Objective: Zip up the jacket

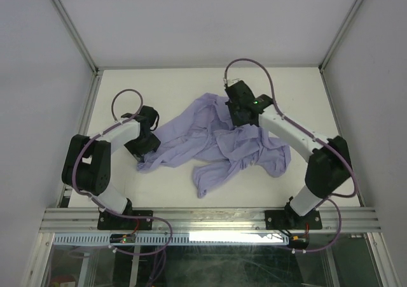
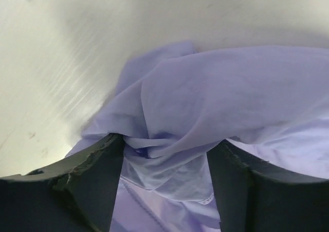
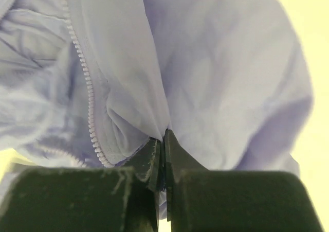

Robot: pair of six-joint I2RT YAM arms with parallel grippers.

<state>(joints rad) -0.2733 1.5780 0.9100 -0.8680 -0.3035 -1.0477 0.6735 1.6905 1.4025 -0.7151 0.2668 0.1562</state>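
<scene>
Lavender, thin and wrinkled, the long-sleeved fabric jacket [image 1: 216, 144] lies crumpled mid-table on the white tabletop [image 1: 305, 96], unzipped. At its left edge the left gripper [image 2: 164, 191] straddles a bunched fold, jaws wide and nothing clamped. Further right, the right gripper [image 3: 163, 157] is pinched tight on a fold of cloth just beside the pale zipper teeth [image 3: 85, 88]. The step looks like spreading the garment to expose the zip. Next, the left jaws need to close on their fold so both arms can draw it flat.
</scene>
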